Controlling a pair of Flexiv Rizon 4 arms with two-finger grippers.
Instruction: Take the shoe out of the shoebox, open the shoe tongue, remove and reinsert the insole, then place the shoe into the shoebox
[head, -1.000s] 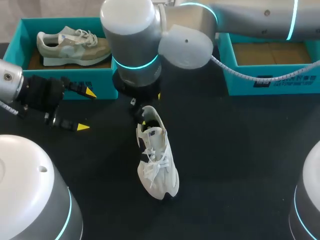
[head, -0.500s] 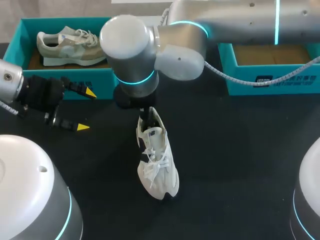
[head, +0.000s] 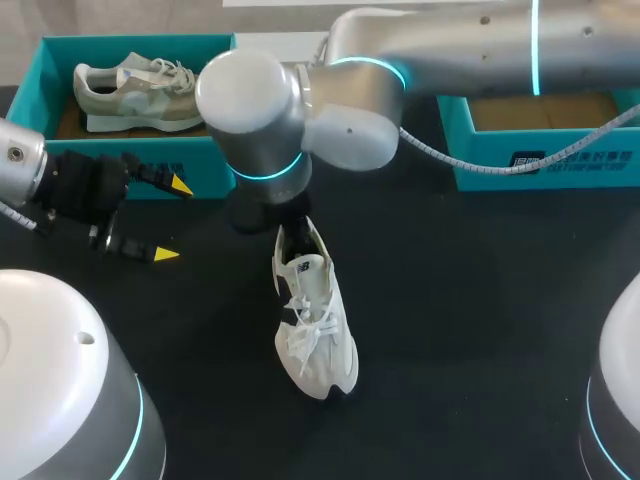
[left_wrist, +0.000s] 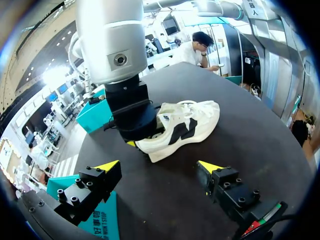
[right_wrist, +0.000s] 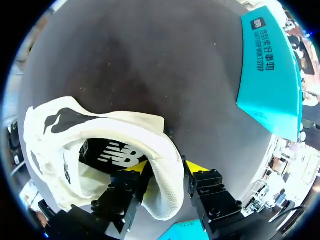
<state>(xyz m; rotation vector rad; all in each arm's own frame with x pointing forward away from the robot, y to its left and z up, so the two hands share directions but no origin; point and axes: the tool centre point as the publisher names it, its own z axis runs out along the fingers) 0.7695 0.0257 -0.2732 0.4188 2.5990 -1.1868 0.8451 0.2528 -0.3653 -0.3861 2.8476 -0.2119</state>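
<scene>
Shoe (head: 316, 330), cream white (black accents), laced

I see the shoe (head: 315, 320) lying in the middle of the table (head: 480, 300), heel to the far side, toe toward me. Right gripper (right_wrist: 166, 167) is at its heel end. Left gripper (head: 172, 220) sits well left of it, just before the left shoebox (head: 205, 160) at far left, with a second shoe (head: 140, 90) inside. Right shoebox (head: 600, 172) is far right.
</scene>
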